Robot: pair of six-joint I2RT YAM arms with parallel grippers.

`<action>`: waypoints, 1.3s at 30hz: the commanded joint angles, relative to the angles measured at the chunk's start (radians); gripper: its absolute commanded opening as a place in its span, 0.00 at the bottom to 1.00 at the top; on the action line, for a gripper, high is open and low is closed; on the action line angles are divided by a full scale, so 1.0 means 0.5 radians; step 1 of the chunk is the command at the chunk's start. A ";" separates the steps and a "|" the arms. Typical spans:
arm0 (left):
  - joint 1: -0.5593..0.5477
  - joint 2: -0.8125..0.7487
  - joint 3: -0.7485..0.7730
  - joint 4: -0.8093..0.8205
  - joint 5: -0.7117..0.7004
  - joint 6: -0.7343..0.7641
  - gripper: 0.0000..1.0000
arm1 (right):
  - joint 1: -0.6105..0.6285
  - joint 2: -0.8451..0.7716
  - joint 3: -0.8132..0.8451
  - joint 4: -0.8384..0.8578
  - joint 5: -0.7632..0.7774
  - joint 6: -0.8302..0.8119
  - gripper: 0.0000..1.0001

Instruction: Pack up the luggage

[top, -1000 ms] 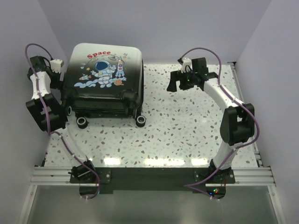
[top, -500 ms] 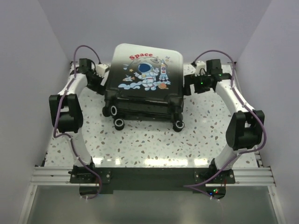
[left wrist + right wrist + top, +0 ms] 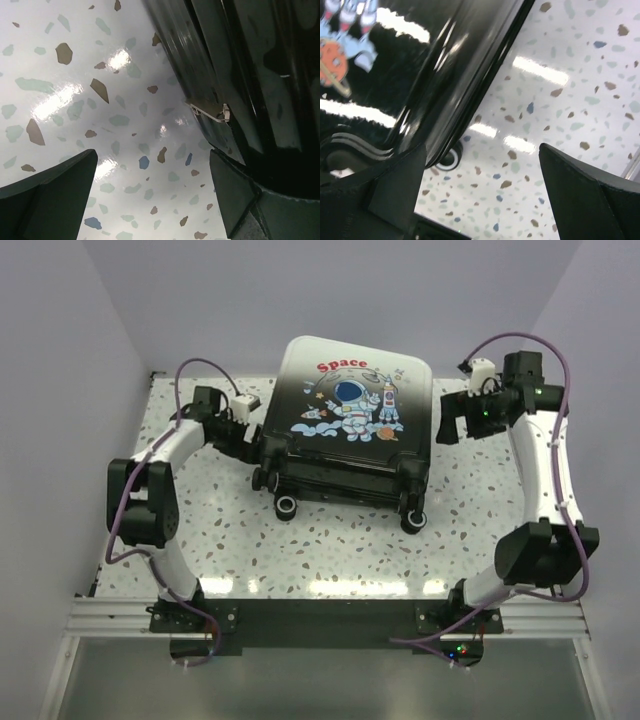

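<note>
We have slid the closed luggage (image 3: 350,430) rightward across the worktop (image 3: 330,550); left fingers (image 3: 50,195) and right fingers (image 3: 580,200) stand spread, flanking it. We expect gripping next.

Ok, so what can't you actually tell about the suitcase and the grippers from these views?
Suitcase contents: every view, closed shell hides them.
Left gripper touching it or not: top view, wrist body covers the spot; wrist view crops it.
Right gripper contact: right wrist view, blurred shell overlaps one finger.
</note>
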 commanded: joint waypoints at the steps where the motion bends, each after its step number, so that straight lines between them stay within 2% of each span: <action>1: -0.086 -0.097 -0.088 0.127 0.175 -0.030 1.00 | 0.069 -0.105 -0.196 -0.095 0.108 0.054 0.98; 4: -0.086 -0.118 -0.168 0.146 0.160 -0.018 1.00 | 0.081 -0.080 -0.353 0.038 0.136 0.140 0.95; 7: -0.096 -0.155 -0.217 0.158 0.153 -0.003 1.00 | 0.081 0.042 -0.322 0.038 -0.212 0.177 0.92; 8: -0.099 -0.170 -0.238 0.155 0.150 0.010 1.00 | 0.084 0.094 -0.322 0.066 -0.411 0.171 0.91; 9: -0.099 -0.173 -0.251 0.155 0.147 0.013 1.00 | 0.090 0.116 -0.328 0.099 -0.459 0.180 0.88; 11: -0.102 -0.192 -0.287 0.155 0.135 0.016 1.00 | 0.136 0.201 -0.313 0.204 -0.368 0.220 0.82; 12: -0.102 -0.195 -0.300 0.155 0.126 0.010 1.00 | 0.142 0.232 -0.282 0.228 -0.309 0.220 0.77; 13: -0.102 -0.204 -0.312 0.167 0.120 0.007 1.00 | 0.152 0.263 -0.270 0.250 -0.248 0.214 0.66; 16: -0.102 -0.232 -0.361 0.195 0.129 -0.015 1.00 | 0.161 0.337 -0.313 0.351 -0.036 0.199 0.56; 21: -0.126 -0.235 -0.441 0.247 0.156 -0.045 1.00 | 0.342 0.484 -0.310 0.670 -0.100 0.266 0.53; 27: -0.151 -0.284 -0.548 0.290 0.196 -0.107 1.00 | 0.541 0.827 0.024 0.802 -0.263 0.328 0.44; 32: -0.151 -0.315 -0.576 0.327 0.202 -0.183 1.00 | 0.606 1.082 0.307 0.965 -0.364 0.453 0.43; 39: -0.172 -0.195 -0.402 0.373 0.292 -0.303 1.00 | 0.682 1.407 1.018 0.922 -0.368 0.564 0.43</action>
